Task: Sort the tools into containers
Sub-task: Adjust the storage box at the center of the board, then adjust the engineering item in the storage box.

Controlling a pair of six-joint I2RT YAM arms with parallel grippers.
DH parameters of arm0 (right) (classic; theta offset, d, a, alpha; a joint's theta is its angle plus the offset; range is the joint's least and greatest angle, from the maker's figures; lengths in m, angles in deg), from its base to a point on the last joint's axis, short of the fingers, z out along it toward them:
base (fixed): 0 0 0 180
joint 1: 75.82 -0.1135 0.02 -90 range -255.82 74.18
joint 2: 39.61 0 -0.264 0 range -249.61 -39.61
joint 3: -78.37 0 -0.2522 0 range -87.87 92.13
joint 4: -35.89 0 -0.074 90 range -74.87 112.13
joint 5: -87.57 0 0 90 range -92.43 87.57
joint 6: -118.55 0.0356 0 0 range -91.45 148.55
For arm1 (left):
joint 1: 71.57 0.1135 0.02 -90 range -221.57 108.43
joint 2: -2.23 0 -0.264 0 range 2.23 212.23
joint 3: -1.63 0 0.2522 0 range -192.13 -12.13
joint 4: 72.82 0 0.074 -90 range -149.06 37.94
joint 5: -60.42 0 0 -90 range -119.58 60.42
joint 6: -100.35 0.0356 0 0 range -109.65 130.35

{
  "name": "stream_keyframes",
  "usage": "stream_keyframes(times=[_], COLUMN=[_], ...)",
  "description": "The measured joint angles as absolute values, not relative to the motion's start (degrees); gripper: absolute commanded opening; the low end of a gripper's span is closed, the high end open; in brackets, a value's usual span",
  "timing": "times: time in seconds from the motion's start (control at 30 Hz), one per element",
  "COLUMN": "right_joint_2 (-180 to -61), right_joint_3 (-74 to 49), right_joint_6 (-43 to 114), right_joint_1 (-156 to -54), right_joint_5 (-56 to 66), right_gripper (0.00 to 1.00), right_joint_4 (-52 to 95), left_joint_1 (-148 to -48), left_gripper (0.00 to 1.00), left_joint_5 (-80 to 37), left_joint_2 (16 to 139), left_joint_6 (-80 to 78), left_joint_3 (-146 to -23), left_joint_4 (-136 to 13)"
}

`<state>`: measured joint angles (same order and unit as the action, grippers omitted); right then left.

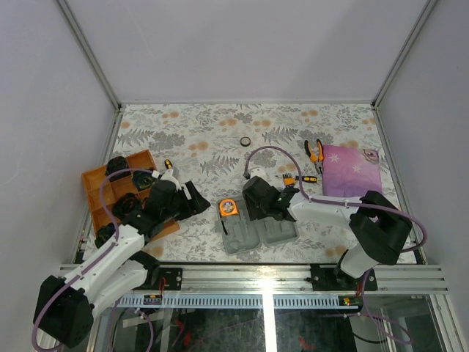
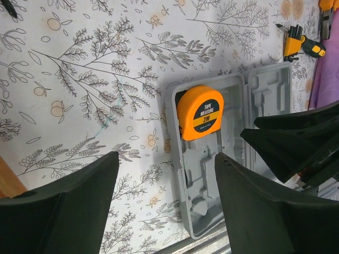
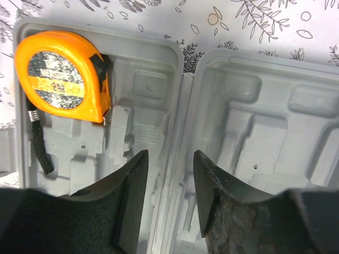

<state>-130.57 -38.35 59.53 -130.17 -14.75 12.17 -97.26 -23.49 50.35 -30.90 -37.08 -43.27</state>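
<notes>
From above, the right arm hid much of the open grey case (image 1: 238, 236). The left gripper (image 2: 167, 156) beside it and the right gripper (image 3: 170, 156) over its hinge both had their jaws apart, holding nothing. The orange tape measure (image 3: 61, 76) sat in the far corner of the left half, whose outer edge stood well apart from the orange tray (image 1: 99, 183).

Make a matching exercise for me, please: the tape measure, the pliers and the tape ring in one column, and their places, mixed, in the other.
Things:
1. tape measure
2. pliers
3. tape ring

Places:
A. beside the purple cloth
B. alone, at the far middle of the table
C. inside the case, in its left half

Pairs: 1-C, 2-A, 3-B
</notes>
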Motion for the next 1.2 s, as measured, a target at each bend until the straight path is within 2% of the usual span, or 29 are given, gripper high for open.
stream_keyframes(times=[0.17,0.4,0.57,0.93,1.2], right_joint_2=[-127.2,-123.6,-123.8,-132.5,-137.9], right_joint_3=[-38.3,-38.3,-38.1,-30.1,-28.8], right_joint_6=[59.4,60.4,61.7,62.6,62.6], right_joint_1=[-130.2,-130.1,-130.0,-128.8,-127.8], right_joint_5=[-14.3,-13.3,-11.7,-7.2,-4.4], right_gripper=[0.5,0.44,0.43,0.43,0.4], right_joint_4=[12.1,13.2,15.1,18.8,19.9], left_joint_1=[-97.3,-97.3,-97.3,-97.3,-97.5], left_gripper=[0.69,0.63,0.62,0.59,0.58], left_joint_5=[-21.7,-19.1,-16.9,-15.4,-14.9], left_joint_2=[50.5,51.6,54.6,62.4,69.0], left_joint_6=[-30.9,-31.3,-31.4,-31.9,-32.4], left_joint_3=[-35.8,-32.8,-31.0,-30.7,-30.7], left_joint_4=[-45.3,-50.2,-54.8,-66.4,-72.9])
